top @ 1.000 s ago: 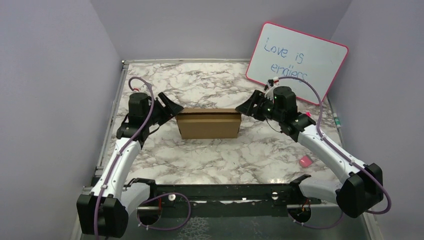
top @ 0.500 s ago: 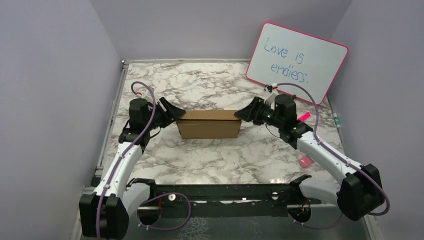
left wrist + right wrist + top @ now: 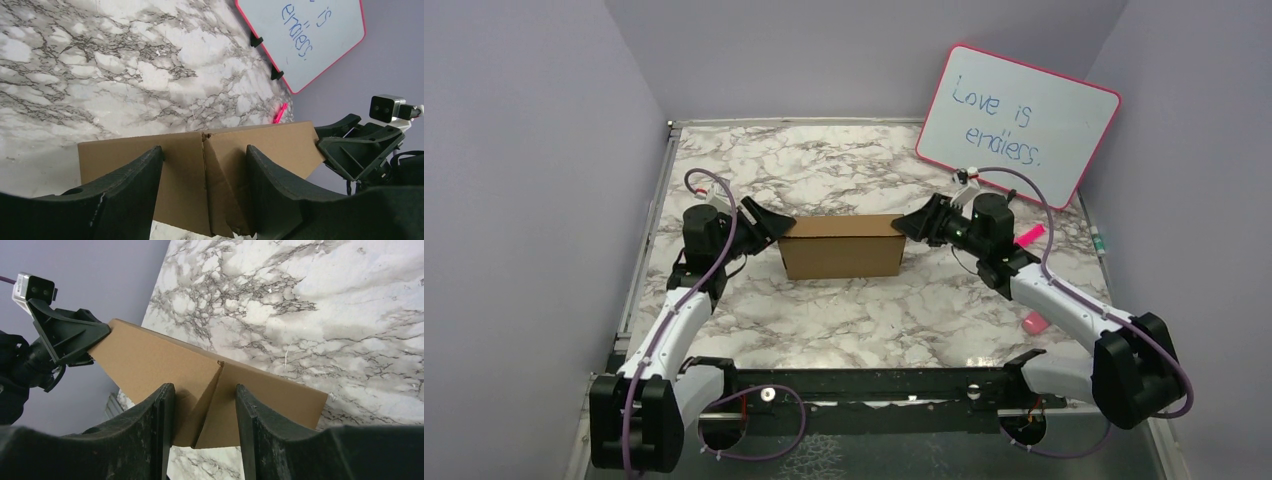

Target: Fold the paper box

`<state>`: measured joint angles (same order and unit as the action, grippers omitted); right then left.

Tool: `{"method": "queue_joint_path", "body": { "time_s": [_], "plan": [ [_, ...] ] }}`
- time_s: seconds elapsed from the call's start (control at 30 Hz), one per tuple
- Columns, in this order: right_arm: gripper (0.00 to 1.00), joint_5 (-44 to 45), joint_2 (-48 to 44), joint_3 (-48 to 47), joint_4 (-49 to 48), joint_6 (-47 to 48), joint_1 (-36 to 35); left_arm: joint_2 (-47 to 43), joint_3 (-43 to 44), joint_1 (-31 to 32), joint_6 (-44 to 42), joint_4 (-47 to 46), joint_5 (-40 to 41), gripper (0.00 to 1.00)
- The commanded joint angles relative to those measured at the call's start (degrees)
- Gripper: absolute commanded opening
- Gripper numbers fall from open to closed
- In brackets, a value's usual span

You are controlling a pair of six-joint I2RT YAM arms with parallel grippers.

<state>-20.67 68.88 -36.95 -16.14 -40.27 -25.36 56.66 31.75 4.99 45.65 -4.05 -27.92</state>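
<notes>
Both arms have closed in a little on the box, which stands on the table. The left gripper meets the box's left end and the right gripper its right end. Both are spread wide, each straddling an end without pinching it.

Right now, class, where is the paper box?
In the top view, the paper box sits centrally, between the left gripper at its left end and the right gripper at its right end.
</notes>
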Motion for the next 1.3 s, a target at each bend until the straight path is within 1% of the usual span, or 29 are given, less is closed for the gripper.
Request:
{"method": "queue_joint_path", "body": {
  "time_s": [0.0, 0.1, 0.23, 0.3, 0.4, 0.5, 0.73, 0.83, 0.93, 1.03, 1.13, 1.27],
  "plan": [
    [0.49, -0.37, 3.84, 3.26, 3.95, 4.03, 0.69, 5.52, -3.9, 1.05, 4.33, -3.28, -10.05, 0.61],
    [0.48, -0.8, 4.44, 2.56, 2.49, 4.38, 1.8, 8.47, -2.56, 1.03, 5.67, -7.29, -11.72, 0.6],
    [0.47, -2.09, 3.74, 0.88, 3.94, 5.05, 2.62, 9.38, -0.04, 0.56, 4.61, -6.98, -12.3, 0.61],
    [0.47, -2.01, 2.61, 0.41, 4.92, 5.27, 3.03, 8.71, 0.28, -0.19, 4.3, -6.56, -12.32, 0.64],
    [0.49, -2.18, 0.42, -0.39, 6.61, 5.23, 4.13, 7.63, 0.92, -2.34, 3.74, -4.84, -13.24, 0.68],
    [0.54, -2.77, -1.42, -1.61, 8.27, 4.18, 5.03, 6.34, 2.15, -3.74, 3.01, -2.53, -14.74, 0.7],
    [0.6, -5.91, -5.42, -3.33, 9.57, 1.47, 6.17, 2.49, 6.56, -4.47, -1.01, 5.36, -15.39, 0.73],
    [0.62, -7.03, -6.14, -3.63, 9.47, 0.91, 6.5, 1.8, 7.23, -5.95, -1.86, 7.01, -15.77, 0.73],
    [0.62, -7.94, -6.26, -3.64, 9.21, 0.59, 6.68, 1.79, 6.9, -5.94, -1.92, 7.44, -16.7, 0.73],
    [0.62, -8.39, -5.64, -3.27, 8.88, 0.54, 6.79, 1.89, 5.94, -5.96, -3.07, 8.46, -15.72, 0.73],
    [0.6, -8.32, -4.77, -2.24, 8.3, 0.1, 6.96, 2.33, 3.97, -6.05, -2.6, 7.07, -15.27, 0.7],
    [0.54, -8.15, -3.82, -0.08, 7.14, -0.95, 7.36, 3.72, 1.49, -6.14, -0.78, 4.34, -15.95, 0.62]
  ]
}}
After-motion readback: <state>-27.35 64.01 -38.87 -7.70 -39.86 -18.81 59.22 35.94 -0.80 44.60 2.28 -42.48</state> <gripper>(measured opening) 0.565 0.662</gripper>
